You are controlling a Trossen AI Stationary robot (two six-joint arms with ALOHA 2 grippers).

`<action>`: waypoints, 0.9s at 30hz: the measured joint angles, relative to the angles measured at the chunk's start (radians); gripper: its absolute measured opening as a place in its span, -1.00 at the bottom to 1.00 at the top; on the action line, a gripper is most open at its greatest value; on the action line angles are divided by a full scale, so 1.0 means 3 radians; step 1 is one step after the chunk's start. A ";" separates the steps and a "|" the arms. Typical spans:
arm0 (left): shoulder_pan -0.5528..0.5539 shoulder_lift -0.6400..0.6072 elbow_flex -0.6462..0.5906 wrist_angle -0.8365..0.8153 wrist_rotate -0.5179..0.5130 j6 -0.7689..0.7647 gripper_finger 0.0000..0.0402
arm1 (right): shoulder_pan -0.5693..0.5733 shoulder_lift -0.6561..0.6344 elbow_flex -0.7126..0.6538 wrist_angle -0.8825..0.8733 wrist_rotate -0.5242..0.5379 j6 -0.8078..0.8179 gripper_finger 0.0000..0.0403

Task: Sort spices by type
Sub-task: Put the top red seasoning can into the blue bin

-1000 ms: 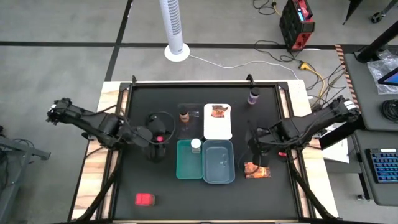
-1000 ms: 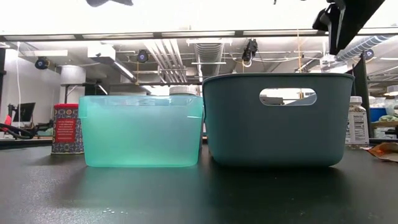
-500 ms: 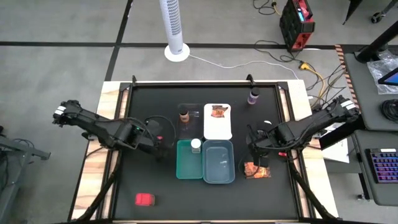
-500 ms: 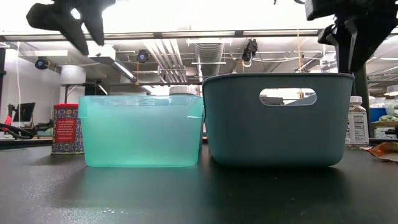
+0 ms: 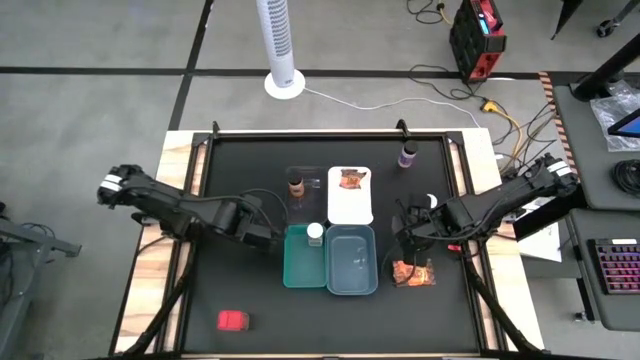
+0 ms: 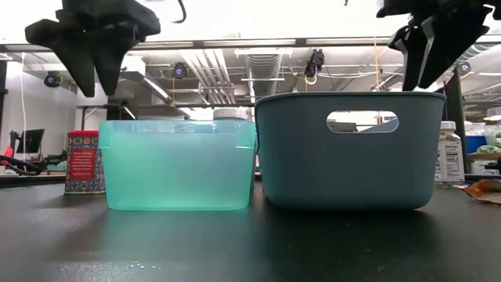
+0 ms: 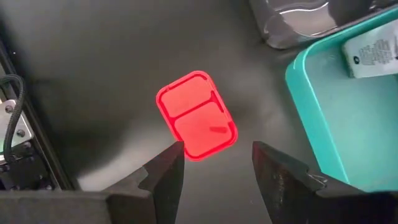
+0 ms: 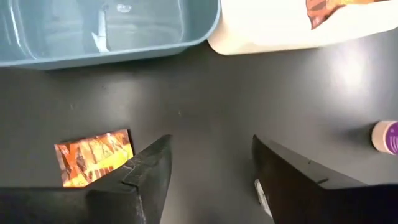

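Note:
My left gripper (image 7: 217,171) is open and hangs above an upright red box (image 7: 196,115) that stands on the table just left of the teal tray (image 5: 300,262); the low view shows the gripper (image 6: 94,39) well above the box (image 6: 84,160). My right gripper (image 8: 211,168) is open over bare table, right of the grey-blue tray (image 5: 352,262), with an orange-red packet (image 8: 93,155) lying flat near it. A second red box (image 5: 232,320) lies near the table's near edge. One white-capped jar (image 5: 315,233) sits in the teal tray, another (image 6: 448,153) stands on the right.
The brown-capped bottle (image 5: 295,183) stands in the clear tray. A second packet (image 5: 350,179) lies on the white tray (image 5: 350,205). The purple bottle (image 5: 407,155) stands near the far edge. The trays cluster mid-table; open table lies at the near left.
My left gripper has moved toward the table's right, closer to the teal tray, and has come down into the low view above the red box. The red box and the other things have stayed where they were.

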 joint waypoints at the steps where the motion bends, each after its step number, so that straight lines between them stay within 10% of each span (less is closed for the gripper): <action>1: 0.0001 0.0019 0.0000 0.0003 -0.0002 0.0000 -0.14 | 0.0000 0.0000 0.0000 0.0010 0.0000 -0.0021 0.07; 27: 0.0016 0.0117 0.0000 0.0012 0.0051 -0.0067 0.11 | 0.0000 0.0000 0.0000 0.0020 -0.0003 -0.0078 0.13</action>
